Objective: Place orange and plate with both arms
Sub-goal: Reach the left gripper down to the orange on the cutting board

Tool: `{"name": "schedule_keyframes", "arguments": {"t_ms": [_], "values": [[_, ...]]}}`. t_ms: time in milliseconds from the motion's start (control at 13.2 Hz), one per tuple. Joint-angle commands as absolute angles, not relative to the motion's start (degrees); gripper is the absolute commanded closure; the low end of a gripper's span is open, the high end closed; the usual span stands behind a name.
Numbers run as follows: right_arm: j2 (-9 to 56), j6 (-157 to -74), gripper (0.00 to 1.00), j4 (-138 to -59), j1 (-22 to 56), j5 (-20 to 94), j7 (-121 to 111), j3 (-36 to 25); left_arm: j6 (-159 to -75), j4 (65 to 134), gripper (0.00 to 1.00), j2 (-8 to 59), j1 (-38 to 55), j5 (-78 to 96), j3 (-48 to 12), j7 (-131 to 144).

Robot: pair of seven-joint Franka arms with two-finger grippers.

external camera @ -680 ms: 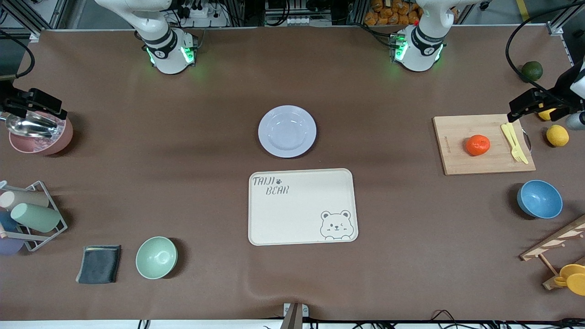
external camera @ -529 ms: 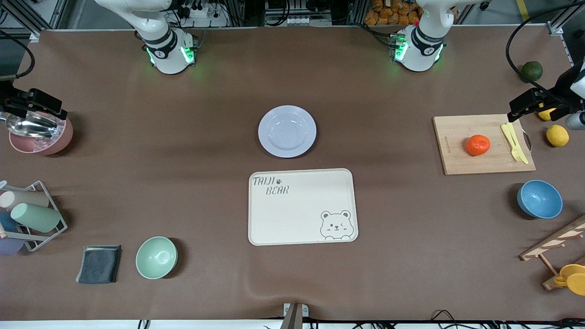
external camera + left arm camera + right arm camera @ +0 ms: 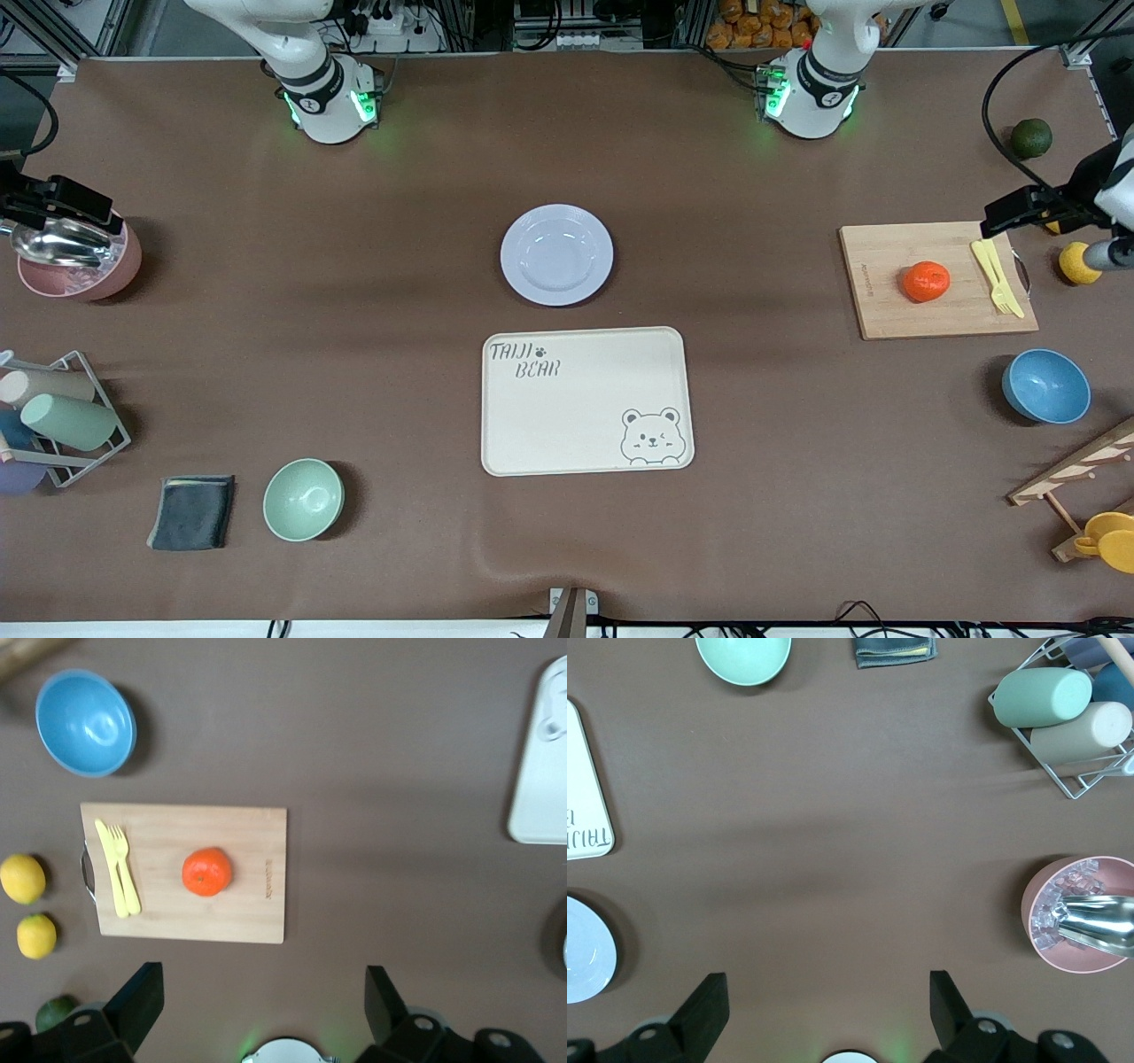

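the orange lies on the wooden board, with the yellow fork and knife at its 3 o'clock in the front view. the plate sits at 12 o'clock from the tray, just apart. left gripper hangs high over the table beside the board, jaws spread, holding nothing. right gripper hangs high near the pink bowl, jaws spread, holding nothing.

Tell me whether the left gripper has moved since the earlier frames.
Yes. The left gripper has come down slightly, judged against the cutting board.
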State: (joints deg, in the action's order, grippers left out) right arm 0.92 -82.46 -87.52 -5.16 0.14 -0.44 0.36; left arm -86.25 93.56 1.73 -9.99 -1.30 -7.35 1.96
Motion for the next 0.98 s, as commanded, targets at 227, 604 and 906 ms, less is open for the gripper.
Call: {"name": "schedule_keyframes", "arguments": {"t_ms": [227,604,906], "values": [[1.8,-81.2,0.0,-85.9,-5.1,0.7,-1.5,1.6,-100.5,110.8,0.0,1.8,-14.3,-3.0,-7.6,1.8],[1.8,-81.3,0.0,-85.9,1.6,0.7,-1.4,1.7,-107.0,117.0,0.0,7.0,-16.0,-7.6,-7.6,2.0],[3.7,-82.6,0.0,-85.8,4.9,0.8,-1.5,1.6,-109.7,117.0,0.0,13.3,-19.1,-7.8,-7.6,1.3]]}}
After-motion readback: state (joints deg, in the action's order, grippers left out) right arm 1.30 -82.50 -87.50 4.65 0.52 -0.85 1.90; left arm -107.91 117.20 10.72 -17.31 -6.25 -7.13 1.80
